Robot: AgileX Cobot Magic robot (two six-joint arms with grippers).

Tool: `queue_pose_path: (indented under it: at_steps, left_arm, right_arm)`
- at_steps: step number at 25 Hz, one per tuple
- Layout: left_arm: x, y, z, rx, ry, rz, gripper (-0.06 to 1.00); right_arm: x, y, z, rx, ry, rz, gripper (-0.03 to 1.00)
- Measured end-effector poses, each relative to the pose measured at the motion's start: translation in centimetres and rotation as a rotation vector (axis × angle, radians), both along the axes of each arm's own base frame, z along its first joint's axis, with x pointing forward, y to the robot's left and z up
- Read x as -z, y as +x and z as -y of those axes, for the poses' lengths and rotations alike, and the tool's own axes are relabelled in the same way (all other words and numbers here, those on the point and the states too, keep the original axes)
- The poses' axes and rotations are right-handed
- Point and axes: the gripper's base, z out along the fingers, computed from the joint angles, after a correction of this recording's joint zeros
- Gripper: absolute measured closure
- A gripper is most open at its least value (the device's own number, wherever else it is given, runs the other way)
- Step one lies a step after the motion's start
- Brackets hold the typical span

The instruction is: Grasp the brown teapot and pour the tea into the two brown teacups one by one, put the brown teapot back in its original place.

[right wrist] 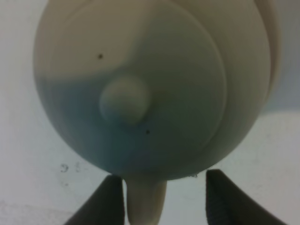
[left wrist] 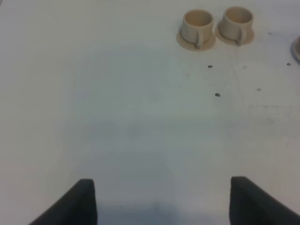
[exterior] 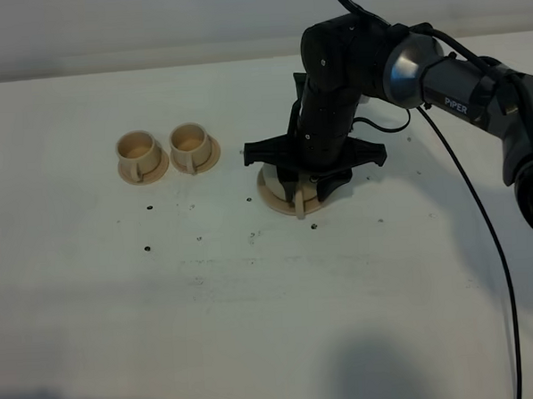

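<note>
The brown teapot (exterior: 287,197) sits on its wide saucer (exterior: 266,191) right of centre, mostly covered by my right gripper (exterior: 306,190), which hangs straight over it. In the right wrist view the knobbed lid (right wrist: 124,101) fills the frame. The loop handle (right wrist: 145,201) stands between the fingers of the right gripper (right wrist: 168,201), which is open, with a gap showing on one side. The two brown teacups (exterior: 139,151) (exterior: 189,143) stand on their saucers to the left, also seen as teacups (left wrist: 197,26) (left wrist: 237,21). My left gripper (left wrist: 166,201) is open over bare table.
The white table (exterior: 255,325) carries small dark specks (exterior: 147,249) in front of the cups and teapot. The right arm and its black cable (exterior: 482,224) cross the right side. The left arm is outside the exterior high view.
</note>
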Motion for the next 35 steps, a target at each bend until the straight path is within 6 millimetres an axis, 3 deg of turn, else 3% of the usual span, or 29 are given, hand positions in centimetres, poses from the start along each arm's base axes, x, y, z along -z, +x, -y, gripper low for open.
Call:
queue_pose_path:
  at_steps: [11,21,35]
  left_arm:
    - [0.0,0.0,0.0,0.0,0.0,0.0,0.35]
    - [0.0,0.0,0.0,0.0,0.0,0.001,0.35]
    - [0.0,0.0,0.0,0.0,0.0,0.001,0.35]
  right_arm:
    - [0.8,0.0,-0.1,-0.003,0.0,-0.023,0.63]
    - [-0.4,0.4,-0.1,-0.035,-0.015,0.002,0.54]
    - [-0.4,0.2,0.0,-0.069,-0.033,-0.007,0.55]
